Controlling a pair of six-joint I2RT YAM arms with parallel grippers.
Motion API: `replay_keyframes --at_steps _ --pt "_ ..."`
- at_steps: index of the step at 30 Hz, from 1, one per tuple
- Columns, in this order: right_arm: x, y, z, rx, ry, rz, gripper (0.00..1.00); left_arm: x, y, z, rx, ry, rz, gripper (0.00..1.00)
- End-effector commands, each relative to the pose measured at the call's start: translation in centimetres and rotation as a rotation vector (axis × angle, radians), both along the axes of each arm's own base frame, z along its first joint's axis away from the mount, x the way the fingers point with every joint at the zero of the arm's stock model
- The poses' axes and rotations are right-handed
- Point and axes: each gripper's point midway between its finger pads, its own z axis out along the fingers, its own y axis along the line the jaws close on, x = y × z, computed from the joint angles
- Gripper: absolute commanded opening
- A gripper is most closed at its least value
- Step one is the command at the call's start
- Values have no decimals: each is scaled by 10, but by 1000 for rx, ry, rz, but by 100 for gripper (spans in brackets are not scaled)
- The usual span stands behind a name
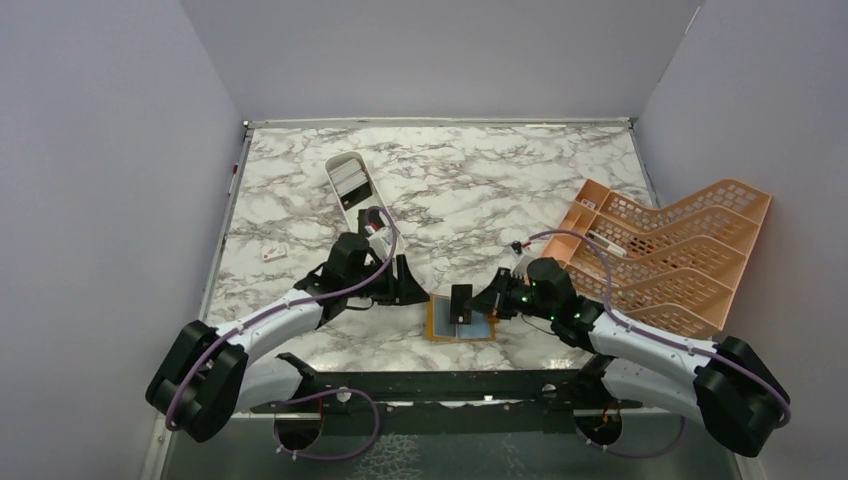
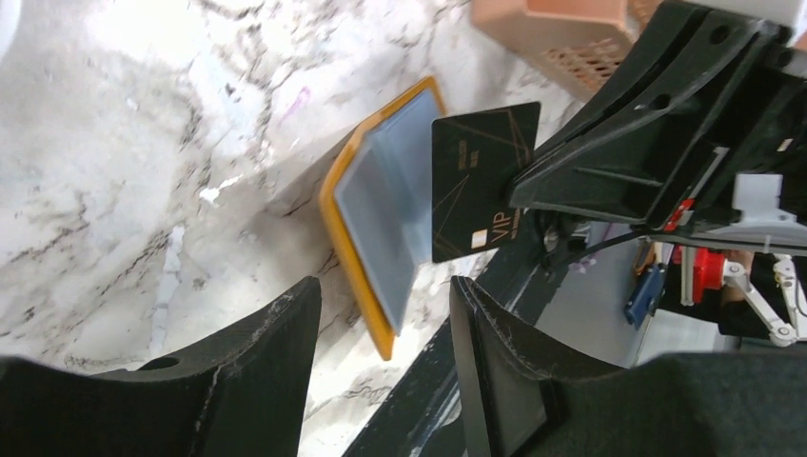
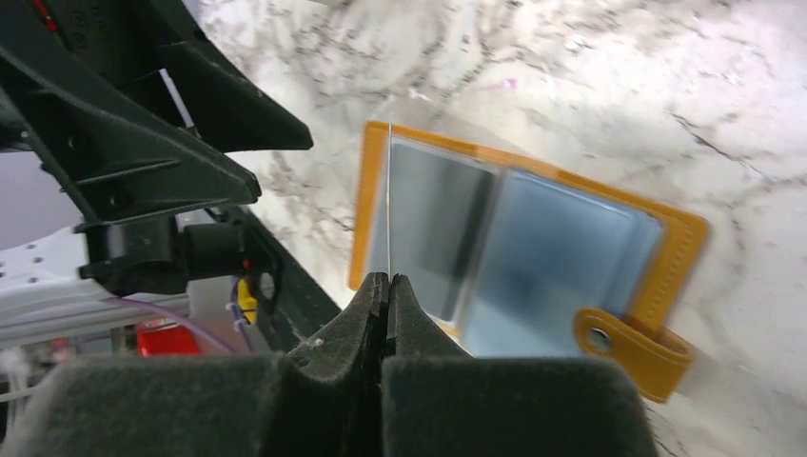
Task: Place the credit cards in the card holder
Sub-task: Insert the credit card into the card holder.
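The orange-tan card holder [image 1: 447, 329] lies open on the marble table near the front edge, its grey-blue inner panels up. My right gripper [image 1: 487, 304] is shut on a black credit card [image 1: 461, 302] and holds it tilted, broad face up, over the holder's middle. In the right wrist view the card [image 3: 388, 190] shows as a thin line rising from the shut gripper [image 3: 388, 279] above the holder [image 3: 533, 248]. My left gripper [image 1: 412, 290] is open and empty just left of the holder. In the left wrist view its jaws [image 2: 383, 286] frame the holder [image 2: 371, 219] and the black card [image 2: 481, 181].
A long white oval tray [image 1: 371, 192] holding more cards stands at the back left. A large orange lattice rack [image 1: 665, 250] stands at the right. A small white piece [image 1: 272, 253] lies at the far left. The black frame rail [image 1: 440, 385] runs along the front edge.
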Motion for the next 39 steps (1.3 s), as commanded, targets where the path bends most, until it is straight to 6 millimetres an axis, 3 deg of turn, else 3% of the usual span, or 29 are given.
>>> replay_keyframes --at_steps 1,6,14,18,26,35,39 --pt "4 -10 -23 -76 -9 -31 1 -1 0 -25 59 -7 5 55" --pt "5 -15 -31 -102 -9 -51 1 -9 -5 -40 67 23 -22 54" --pt "7 -20 -40 -111 -5 -74 1 -16 -4 -61 113 46 -34 36" --pt "6 -21 -43 -103 1 -78 1 -19 -1 -69 130 55 -33 35" --pt "2 -20 -43 -39 6 -87 1 -26 -3 -77 135 73 -53 29" --pt "-2 -16 -44 6 6 -71 1 -30 -5 -75 121 71 -69 1" --pt "-1 -15 -40 26 6 -76 1 -32 -5 -75 121 70 -72 0"
